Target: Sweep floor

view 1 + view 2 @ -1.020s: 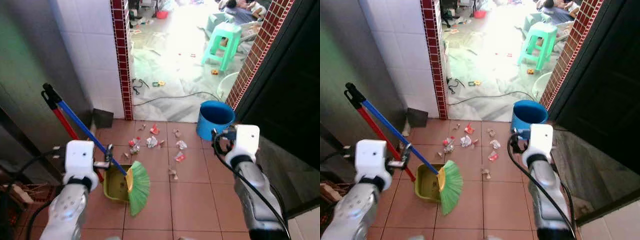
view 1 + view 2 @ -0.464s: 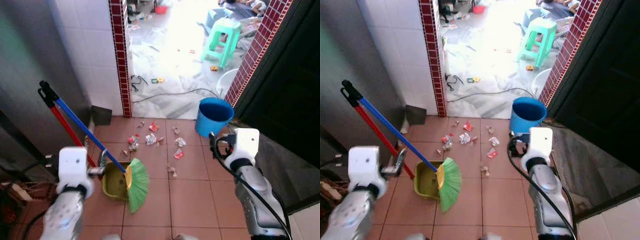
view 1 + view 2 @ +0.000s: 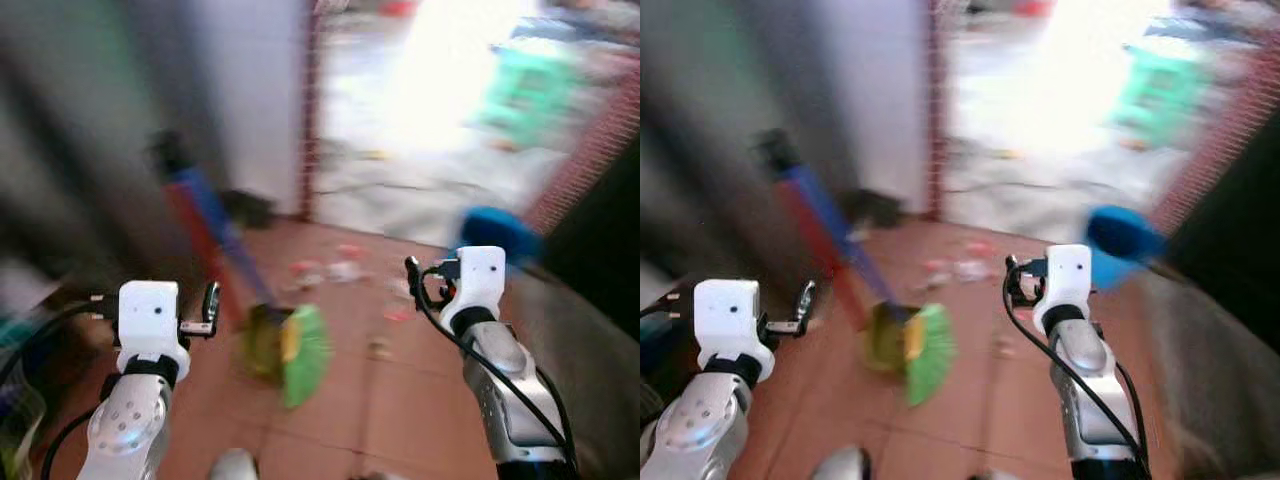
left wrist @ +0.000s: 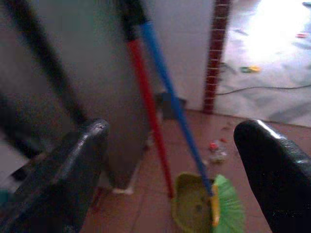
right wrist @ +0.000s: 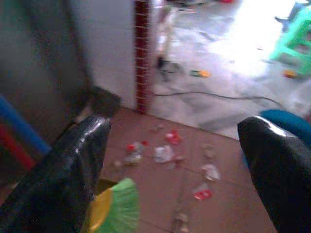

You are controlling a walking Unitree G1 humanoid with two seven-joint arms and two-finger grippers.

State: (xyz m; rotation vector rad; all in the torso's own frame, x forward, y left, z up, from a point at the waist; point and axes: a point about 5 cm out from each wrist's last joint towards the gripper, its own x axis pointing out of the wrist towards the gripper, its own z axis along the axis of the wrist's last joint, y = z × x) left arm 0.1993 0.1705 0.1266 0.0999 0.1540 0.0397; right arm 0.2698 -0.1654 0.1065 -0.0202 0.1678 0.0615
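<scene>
Here the head views are very blurry. The left tool [image 4: 175, 160] is held up with its two black fingers [image 4: 58, 179] wide apart and nothing between them. Past the left tool, near a grey wall, stand two long sticks, a blue broom handle [image 4: 170, 102] and a red handle [image 4: 148, 111] just beside it. Both handles lean up against the wall. At the bottom of the blue handle is the green broom head [image 4: 228, 208], and it lies touching a yellow-green dustpan [image 4: 189, 208] on the red tile floor [image 5: 228, 213].

The right tool [image 5: 175, 160] is also up, with its fingers [image 5: 279, 170] spread wide and holding nothing. Beyond the right tool, small bits of trash [image 5: 165, 153] lie on the tiles, red and white scraps close together. A blue bucket [image 5: 286, 121] sits near one finger of the right tool, by the doorway.
</scene>
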